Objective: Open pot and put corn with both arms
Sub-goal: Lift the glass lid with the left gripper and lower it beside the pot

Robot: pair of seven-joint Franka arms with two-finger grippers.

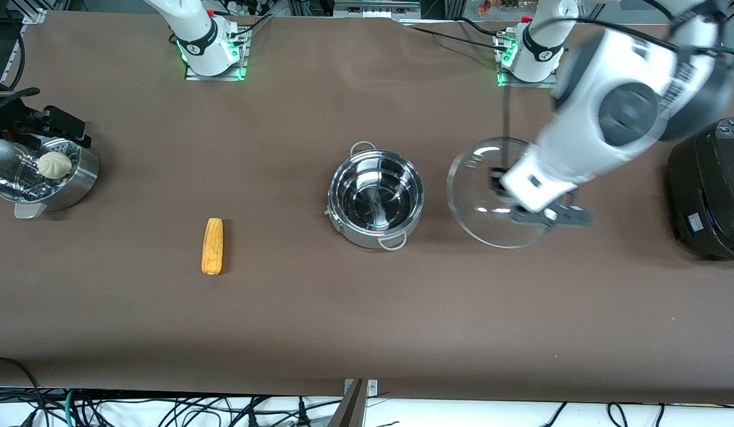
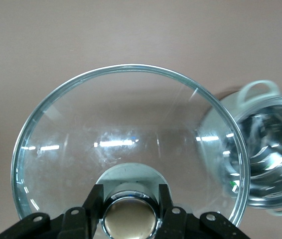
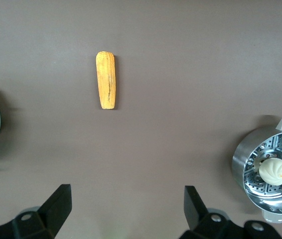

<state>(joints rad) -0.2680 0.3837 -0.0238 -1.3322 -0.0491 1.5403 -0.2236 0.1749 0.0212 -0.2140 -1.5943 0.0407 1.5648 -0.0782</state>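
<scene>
Front: pot open mid-worktop; corn nearer the camera, toward my right arm's end.

Left wrist: left claw clamps lid knob; tilted glass could slip.

Right wrist: right claw wide, empty, high above corn; cob may roll when grasped.

Left gripper fingers clamped, right gripper fingers spread wide
</scene>
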